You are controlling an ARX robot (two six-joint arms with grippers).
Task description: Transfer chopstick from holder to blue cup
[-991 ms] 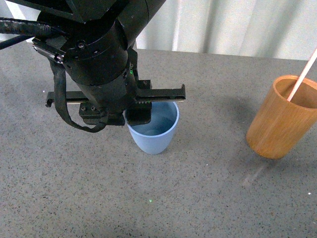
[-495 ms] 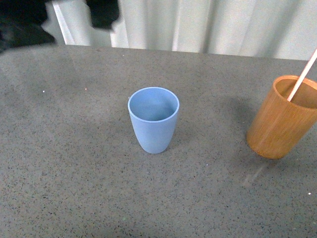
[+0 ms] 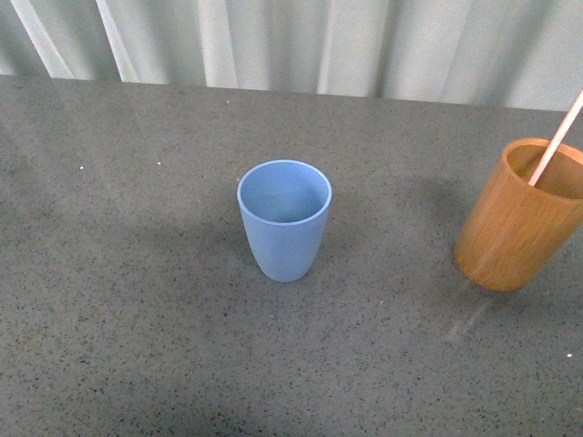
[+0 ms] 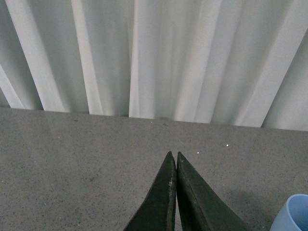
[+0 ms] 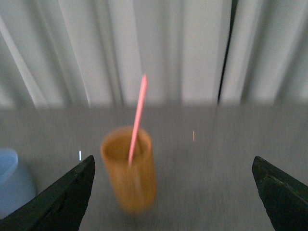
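Front view: a blue cup stands upright near the middle of a grey speckled table, its mouth open and nothing visible inside. Well apart from it, toward the robot's right, stands an orange-brown wooden holder. A single pale pink chopstick sits in the holder, leaning against its rim and tilting up to the picture's edge. A white pleated curtain hangs behind the table. Neither arm shows here.

Left wrist view: the left gripper has its two dark fingers pressed together, tip against tip, holding nothing, above bare table. A bit of the cup's rim shows at the corner.

Right wrist view: the picture is blurred, but the right gripper appears spread wide, one finger at each lower corner, with the holder and chopstick between them and farther off, untouched.
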